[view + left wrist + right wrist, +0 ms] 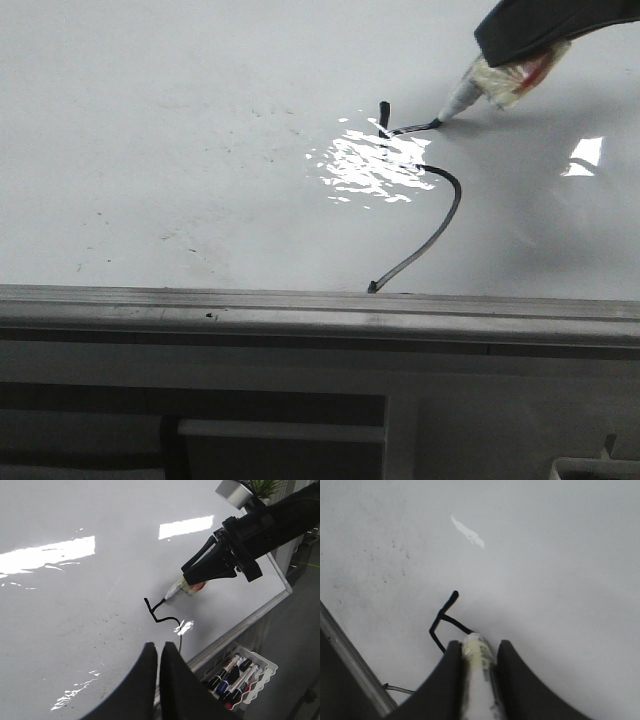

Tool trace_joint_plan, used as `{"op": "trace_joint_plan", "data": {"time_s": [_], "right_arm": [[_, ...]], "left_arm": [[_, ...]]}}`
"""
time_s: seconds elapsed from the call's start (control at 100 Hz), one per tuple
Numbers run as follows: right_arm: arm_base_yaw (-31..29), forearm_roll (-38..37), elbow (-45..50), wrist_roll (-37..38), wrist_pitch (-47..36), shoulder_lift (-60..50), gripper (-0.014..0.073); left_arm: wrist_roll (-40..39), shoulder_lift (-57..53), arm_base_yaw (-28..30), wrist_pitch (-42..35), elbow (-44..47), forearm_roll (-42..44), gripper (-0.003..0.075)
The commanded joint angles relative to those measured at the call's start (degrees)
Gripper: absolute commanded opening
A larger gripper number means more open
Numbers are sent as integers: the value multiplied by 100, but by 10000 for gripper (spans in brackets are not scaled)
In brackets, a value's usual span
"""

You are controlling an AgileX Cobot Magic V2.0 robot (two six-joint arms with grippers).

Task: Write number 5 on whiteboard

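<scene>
Grey edge strip [300,305], lower frame, nearest. Whiteboard [150,150]: fills upper frame, glare centre. Right gripper [520,45], upper right: jaws clamped on taped marker [495,85], tip touching board. Left gripper [157,655]: jaws together, empty. Number 5 [425,185], centre: top bar under way. Advice: keep light, even pressure; lift cleanly at bar's end.

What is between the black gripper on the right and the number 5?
A marker held by the right gripper. In the front view its tip touches the top bar of the number 5 on the whiteboard.
</scene>
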Motion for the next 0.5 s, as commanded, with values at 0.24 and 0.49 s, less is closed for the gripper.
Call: {"op": "trace_joint_plan", "data": {"time_s": [0.24,0.49], "right_arm": [[140,-282,-65,-75,-255,-633,-42],[1196,-282,-65,-75,307,-1762,-42]], "left_arm": [[-38,39,13,-548,-153,-148,43],[56,612,13,-200,-277,-148,454]]}}
